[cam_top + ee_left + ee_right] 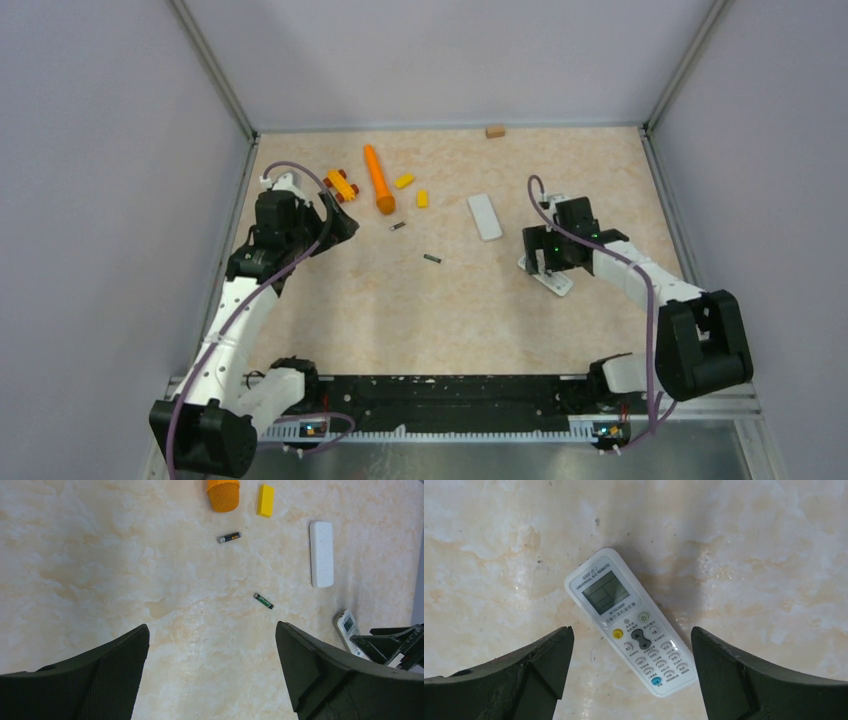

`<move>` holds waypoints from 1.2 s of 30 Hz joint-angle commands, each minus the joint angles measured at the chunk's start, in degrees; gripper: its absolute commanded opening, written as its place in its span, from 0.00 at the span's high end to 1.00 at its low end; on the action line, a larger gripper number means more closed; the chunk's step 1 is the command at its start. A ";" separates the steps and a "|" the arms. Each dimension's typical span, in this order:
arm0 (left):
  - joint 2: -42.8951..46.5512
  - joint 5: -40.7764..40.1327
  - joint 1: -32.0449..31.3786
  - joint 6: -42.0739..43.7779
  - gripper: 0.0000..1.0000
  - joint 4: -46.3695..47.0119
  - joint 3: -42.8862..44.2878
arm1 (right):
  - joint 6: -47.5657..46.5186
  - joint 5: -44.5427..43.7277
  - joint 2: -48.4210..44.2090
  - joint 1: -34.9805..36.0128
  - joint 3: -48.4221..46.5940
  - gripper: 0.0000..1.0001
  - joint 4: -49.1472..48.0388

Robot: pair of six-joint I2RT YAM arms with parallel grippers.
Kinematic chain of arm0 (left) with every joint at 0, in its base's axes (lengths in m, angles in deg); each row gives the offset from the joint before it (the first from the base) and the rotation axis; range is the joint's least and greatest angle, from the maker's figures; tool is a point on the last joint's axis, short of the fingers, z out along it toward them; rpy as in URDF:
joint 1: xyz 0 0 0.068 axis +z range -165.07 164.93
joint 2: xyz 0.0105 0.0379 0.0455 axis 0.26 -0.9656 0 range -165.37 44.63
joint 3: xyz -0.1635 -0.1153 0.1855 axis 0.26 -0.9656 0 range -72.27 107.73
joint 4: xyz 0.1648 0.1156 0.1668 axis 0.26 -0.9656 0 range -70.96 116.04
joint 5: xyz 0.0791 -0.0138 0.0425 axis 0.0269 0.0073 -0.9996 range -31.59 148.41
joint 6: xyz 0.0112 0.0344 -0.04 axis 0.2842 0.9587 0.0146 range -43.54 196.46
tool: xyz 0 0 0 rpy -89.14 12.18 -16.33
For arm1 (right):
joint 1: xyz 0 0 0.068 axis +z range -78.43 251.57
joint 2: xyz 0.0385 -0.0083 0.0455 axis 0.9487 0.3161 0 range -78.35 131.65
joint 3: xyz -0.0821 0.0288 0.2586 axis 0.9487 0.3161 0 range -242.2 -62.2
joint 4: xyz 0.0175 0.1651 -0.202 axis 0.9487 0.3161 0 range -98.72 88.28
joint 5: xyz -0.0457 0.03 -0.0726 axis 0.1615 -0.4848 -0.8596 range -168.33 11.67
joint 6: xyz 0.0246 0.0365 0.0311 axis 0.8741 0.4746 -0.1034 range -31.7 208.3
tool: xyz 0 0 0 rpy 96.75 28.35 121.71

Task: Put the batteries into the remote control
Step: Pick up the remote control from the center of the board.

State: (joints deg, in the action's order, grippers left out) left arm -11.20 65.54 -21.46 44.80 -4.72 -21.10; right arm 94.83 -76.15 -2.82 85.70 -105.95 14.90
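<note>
Two batteries: far battery [397, 226] near the wide end of the orange toy microphone [378, 180]; near battery [433, 259] toward the middle of the table [450, 320]; both loose, well left of the remote control [631, 620].
Remote control: flat on the table at right, keypad and screen up, diagonal between the right gripper's fingers, touched by neither.
Right gripper [631, 636]: spread wide, empty, angled down over the remote control.
Left gripper [211, 630]: spread wide, empty, raised at left, angled toward both batteries.
Risk, access: battery bay probably on the hidden underside; no loading without a flip.
Risk, grasp: thin flat body, likely to skid or pivot under a closing pinch.
Risk, cells: round, apt to roll if nudged off-centre.
Risk, identity: white slab [485, 216] beyond the remote control; cover or second remote, not distinguishable.
</note>
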 commanded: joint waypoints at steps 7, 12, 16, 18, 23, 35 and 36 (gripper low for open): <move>-1.59 0.71 0.24 1.16 0.01 1.62 3.52 | -9.71 -10.45 5.40 5.28 -2.10 0.13 1.07; -2.38 1.19 0.24 1.07 0.01 1.99 3.92 | -10.13 -9.05 7.82 5.14 -2.66 0.14 0.96; -2.64 1.26 0.24 1.37 0.01 1.90 4.55 | -10.83 -3.79 11.11 4.35 -3.83 0.41 2.00; -2.61 1.39 0.24 1.59 0.01 1.72 4.84 | -10.56 -2.96 11.89 4.10 -4.21 0.54 1.95; -2.67 5.30 0.24 1.88 0.01 2.59 4.41 | -9.28 3.44 8.71 4.17 -4.97 0.71 -0.87; 0.57 35.36 0.24 -1.01 0.01 22.56 -2.69 | 31.96 46.17 1.22 9.51 4.99 0.77 -58.07; 0.93 38.48 0.19 -2.41 0.01 25.83 -3.98 | 35.66 47.36 2.28 10.59 4.49 0.77 -61.99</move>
State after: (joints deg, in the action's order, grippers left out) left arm -12.75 87.82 -21.46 45.70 6.36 -21.86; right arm 110.02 -42.75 -2.58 92.67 -101.25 -17.91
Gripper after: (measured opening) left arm 0.986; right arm 0.510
